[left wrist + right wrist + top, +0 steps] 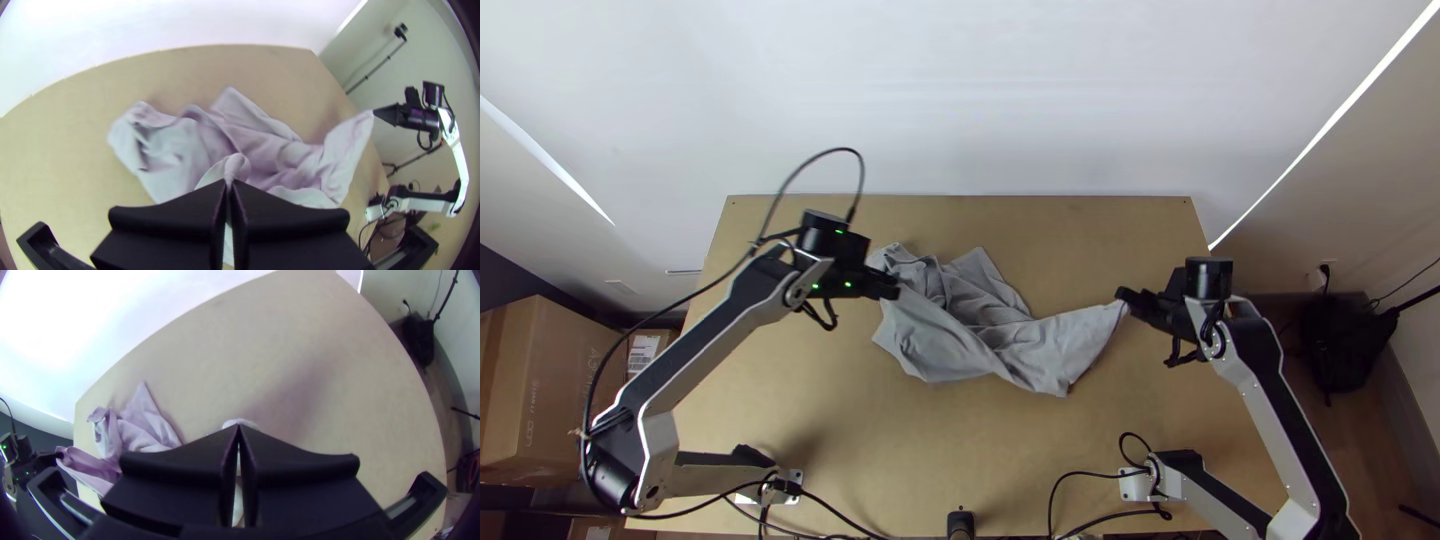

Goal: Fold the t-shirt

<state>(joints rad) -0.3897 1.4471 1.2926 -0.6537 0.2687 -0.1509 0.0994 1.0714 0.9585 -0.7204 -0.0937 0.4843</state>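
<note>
While the left gripper (892, 289) and right gripper (1123, 296) each pinch the grey shirt (1070, 345), it sits bunched between them over the table (810, 400). No neat fold; flattening and folding remain.

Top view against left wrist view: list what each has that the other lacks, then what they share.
Top view: cardboard box, left arm's base. Left wrist view: a pole's black head, and a loop of t-shirt between the left gripper's two fingers. Both: that t-shirt, bunched, the wooden table and the right gripper holding one end.
</note>
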